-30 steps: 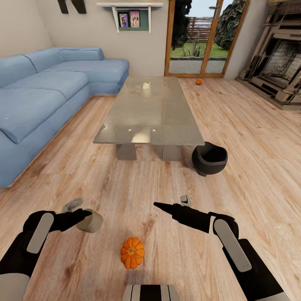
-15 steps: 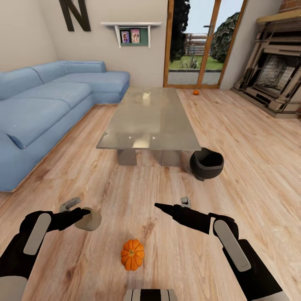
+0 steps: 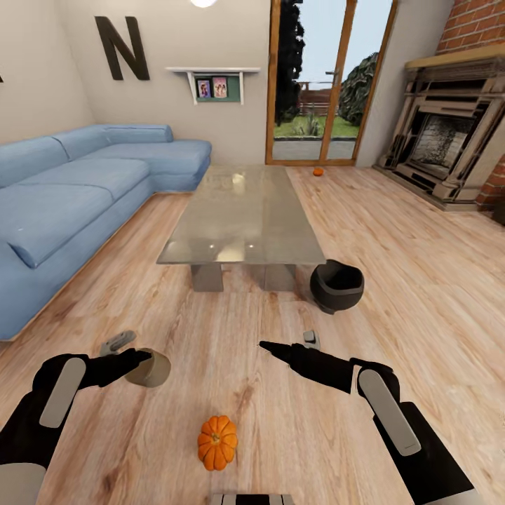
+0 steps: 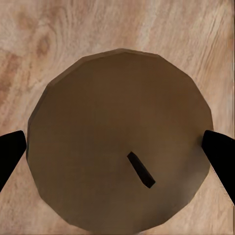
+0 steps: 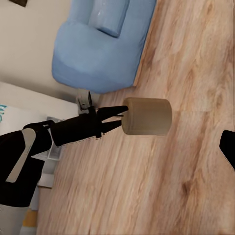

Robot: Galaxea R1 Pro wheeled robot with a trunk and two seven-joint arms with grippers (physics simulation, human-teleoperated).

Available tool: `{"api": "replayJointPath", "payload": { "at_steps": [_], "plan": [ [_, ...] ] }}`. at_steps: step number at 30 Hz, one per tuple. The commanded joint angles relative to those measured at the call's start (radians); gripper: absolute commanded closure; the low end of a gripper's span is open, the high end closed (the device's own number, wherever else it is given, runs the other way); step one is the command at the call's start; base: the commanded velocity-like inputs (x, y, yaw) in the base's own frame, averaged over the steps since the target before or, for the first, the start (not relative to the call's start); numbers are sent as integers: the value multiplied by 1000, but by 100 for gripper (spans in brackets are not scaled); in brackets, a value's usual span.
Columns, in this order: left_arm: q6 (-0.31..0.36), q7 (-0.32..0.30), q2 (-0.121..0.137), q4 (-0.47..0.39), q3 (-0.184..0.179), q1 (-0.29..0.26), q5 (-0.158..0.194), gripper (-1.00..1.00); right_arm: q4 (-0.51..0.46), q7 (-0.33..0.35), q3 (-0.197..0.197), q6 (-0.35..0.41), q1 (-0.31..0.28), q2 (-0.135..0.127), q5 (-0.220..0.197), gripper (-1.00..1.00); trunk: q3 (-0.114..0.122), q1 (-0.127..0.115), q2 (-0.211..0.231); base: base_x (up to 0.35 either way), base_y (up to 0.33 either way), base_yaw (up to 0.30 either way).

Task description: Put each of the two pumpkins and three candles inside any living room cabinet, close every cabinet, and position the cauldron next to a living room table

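While left gripper [image 3: 144, 359] pinches stubby tan candle [image 3: 149, 368], right gripper [image 3: 270, 346] jaw state unclear; ribbed pumpkin [image 3: 217, 442] on woodgrain floor [image 3: 421, 266].

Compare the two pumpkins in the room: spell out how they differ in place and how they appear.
The near pumpkin lies on the floor between the robot's two arms; the far pumpkin sits on the floor by the glass door, beyond the table. The near pumpkin shows clear ribs and a stem dimple; the far pumpkin is only a small orange blob. Both are orange, rest on the wood floor, and are ungripped.
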Motion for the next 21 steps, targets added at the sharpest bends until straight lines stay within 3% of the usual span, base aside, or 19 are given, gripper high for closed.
{"api": "replayJointPath", "payload": {
  "at_steps": [1, 21],
  "plan": [
    [4, 10, 0, -1, 0, 0, 12, 100, 1, 5, 1, 2, -1, -1, 4, -100, 4, -1, 0, 0, 0, -220],
    [4, 11, -1, -1, -3, 0, 13, 100, 20, 7, -1, 2, -1, 0, 2, -100, 88, -77, 140, 0, 0, -227]
  ]
}}
